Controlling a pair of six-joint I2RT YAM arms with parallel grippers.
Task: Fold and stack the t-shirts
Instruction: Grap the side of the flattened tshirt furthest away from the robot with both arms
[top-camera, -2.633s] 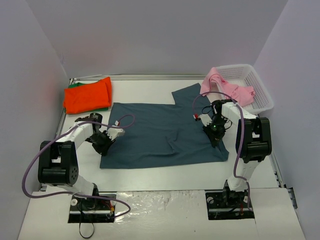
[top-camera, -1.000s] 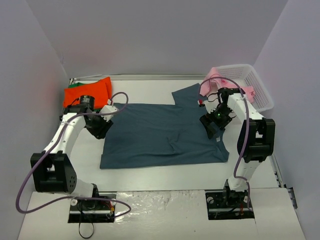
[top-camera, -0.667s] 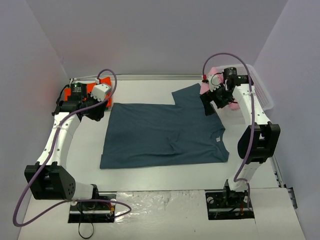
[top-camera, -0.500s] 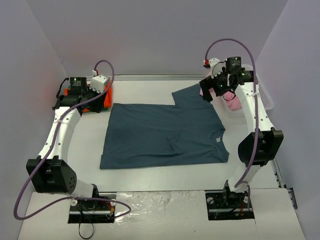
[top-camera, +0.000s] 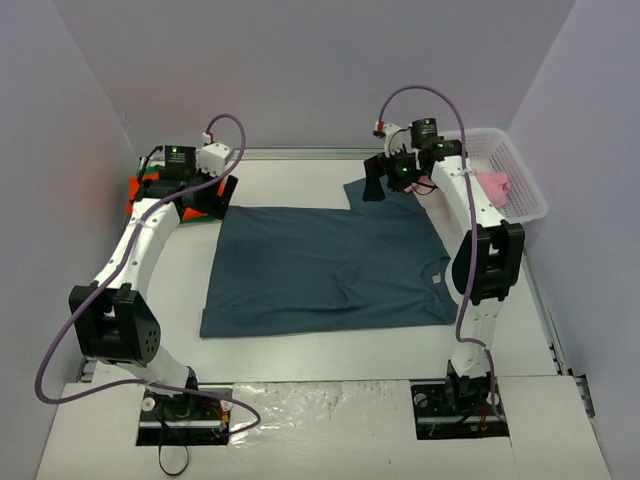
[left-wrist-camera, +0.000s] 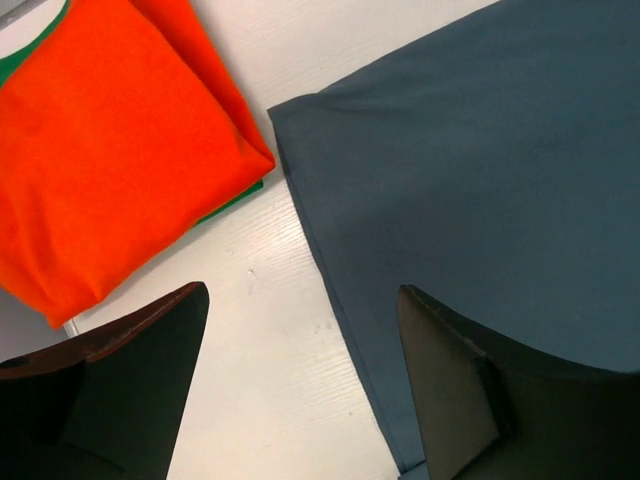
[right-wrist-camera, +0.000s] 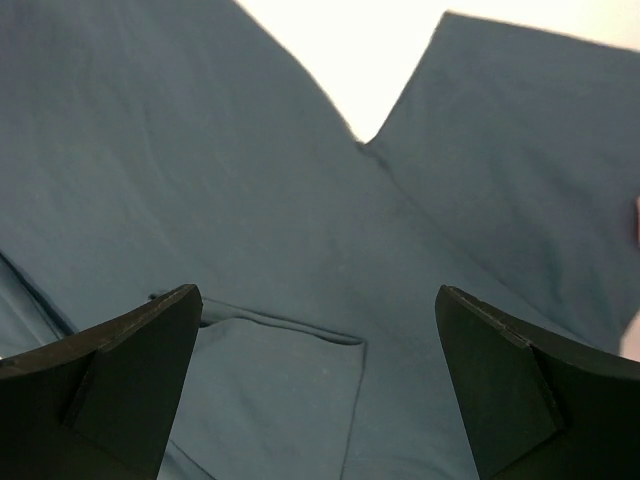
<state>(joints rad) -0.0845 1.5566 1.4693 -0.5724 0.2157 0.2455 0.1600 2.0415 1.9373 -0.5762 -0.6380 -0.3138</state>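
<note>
My left pincer (left-wrist-camera: 300, 390) is wide open and holds nothing. It hangs over the far left corner of the blue shirt (top-camera: 330, 270), which lies flat in the middle of the bench (top-camera: 300, 350). Just left of that corner, the folded orange shirt (left-wrist-camera: 110, 130) sits on the green shirt (left-wrist-camera: 12, 65). My right pincer (right-wrist-camera: 315, 390) is wide open too, over the blue shirt's far right sleeve. The pink shirt (top-camera: 492, 185) is in the basket (top-camera: 520, 160) at the far right.

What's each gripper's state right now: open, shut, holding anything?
Left gripper: open, holding nothing, over the dark blue t-shirt edge.
Right gripper: open, holding nothing, over the same shirt.
</note>
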